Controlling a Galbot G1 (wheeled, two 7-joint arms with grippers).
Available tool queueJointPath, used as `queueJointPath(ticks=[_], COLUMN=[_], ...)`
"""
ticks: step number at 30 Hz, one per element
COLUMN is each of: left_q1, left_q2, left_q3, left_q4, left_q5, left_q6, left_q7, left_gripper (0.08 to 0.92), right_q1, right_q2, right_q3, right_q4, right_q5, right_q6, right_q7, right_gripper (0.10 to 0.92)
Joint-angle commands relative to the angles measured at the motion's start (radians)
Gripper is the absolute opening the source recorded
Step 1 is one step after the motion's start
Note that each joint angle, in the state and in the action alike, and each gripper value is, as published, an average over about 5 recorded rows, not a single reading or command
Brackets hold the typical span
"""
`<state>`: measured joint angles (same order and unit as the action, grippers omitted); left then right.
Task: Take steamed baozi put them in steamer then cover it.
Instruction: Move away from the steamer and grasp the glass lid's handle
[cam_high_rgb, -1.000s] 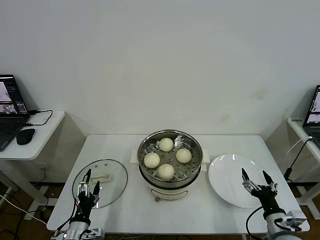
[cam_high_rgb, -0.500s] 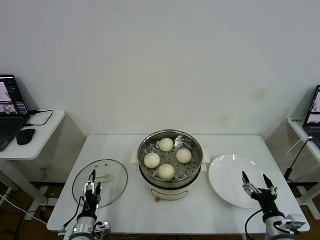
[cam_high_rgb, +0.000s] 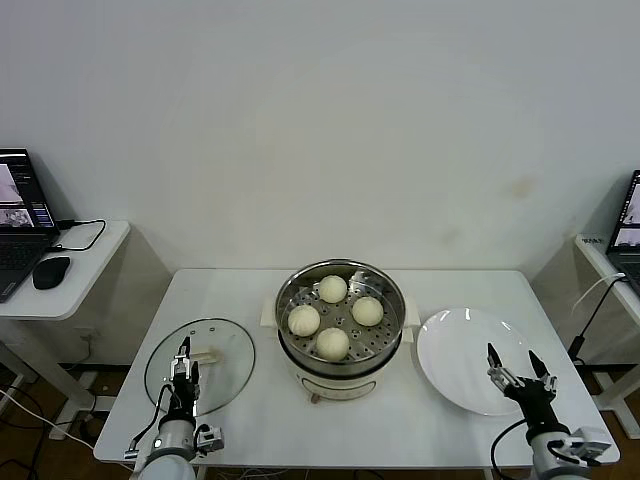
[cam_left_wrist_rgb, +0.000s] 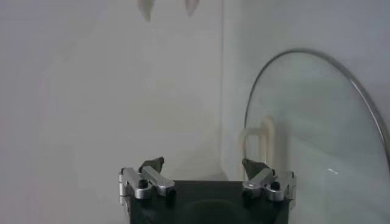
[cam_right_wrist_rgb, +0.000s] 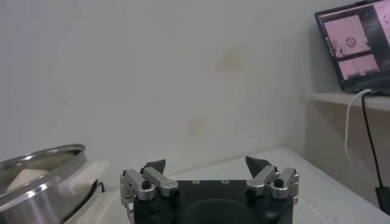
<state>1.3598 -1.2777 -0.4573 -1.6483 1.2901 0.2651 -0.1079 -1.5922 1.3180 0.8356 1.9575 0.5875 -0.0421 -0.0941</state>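
Four cream baozi (cam_high_rgb: 333, 315) sit in uncovered steel steamer (cam_high_rgb: 341, 300); glass cover (cam_high_rgb: 200, 366) lies left

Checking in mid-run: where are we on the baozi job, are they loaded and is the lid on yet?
Loading looks done: all four baozi sit in the steamer, and the white plate is bare. Covering is left: the glass cover lies flat on the table, left of the steamer. Nothing is held. The left gripper is over the cover's middle, the right gripper over the plate, both with jaws open.

In the left wrist view the picture's edge cuts off the glass lid (cam_left_wrist_rgb: 317, 131). The right wrist view shows only a slice of the steamer (cam_right_wrist_rgb: 36, 182) and one bun (cam_right_wrist_rgb: 24, 178). A laptop (cam_high_rgb: 18, 215) is cropped in the head view
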Motion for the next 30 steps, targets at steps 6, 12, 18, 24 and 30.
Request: queueJointPath(ticks=[6, 12, 18, 24, 30], left_q1=[-0.102, -0.131, -0.154, -0.174, -0.19], left_q2=[0.002, -0.002, -0.006, -0.011, -0.024], left_q3=[0.003, 0.005, 0.003, 0.0, 0.002], left_q4=[0.12, 0.149, 0.181, 0.207, 0.225], left_q5=[0.003, 0.003, 0.0, -0.021, -0.029], left_q6=[0.019, 0.029, 0.028, 0.028, 0.026], left_q7=[-0.009, -0.02, -0.035, -0.054, -0.066], left_gripper=[0.823, 0.823, 0.823, 0.823, 0.823], right_q1=[0.003, -0.001, -0.004, -0.007, -0.01], right_q2=[0.006, 0.005, 0.009, 0.012, 0.012], right_q3=[0.006, 0.016, 0.019, 0.018, 0.022], right_q4=[-0.013, -0.014, -0.013, -0.011, -0.009], right_q5=[-0.003, -0.002, -0.005, -0.007, -0.009], right_q6=[0.003, 0.006, 0.008, 0.009, 0.009], right_q7=[-0.001, -0.003, -0.004, -0.005, -0.006], right_gripper=[0.823, 0.823, 0.823, 0.823, 0.823])
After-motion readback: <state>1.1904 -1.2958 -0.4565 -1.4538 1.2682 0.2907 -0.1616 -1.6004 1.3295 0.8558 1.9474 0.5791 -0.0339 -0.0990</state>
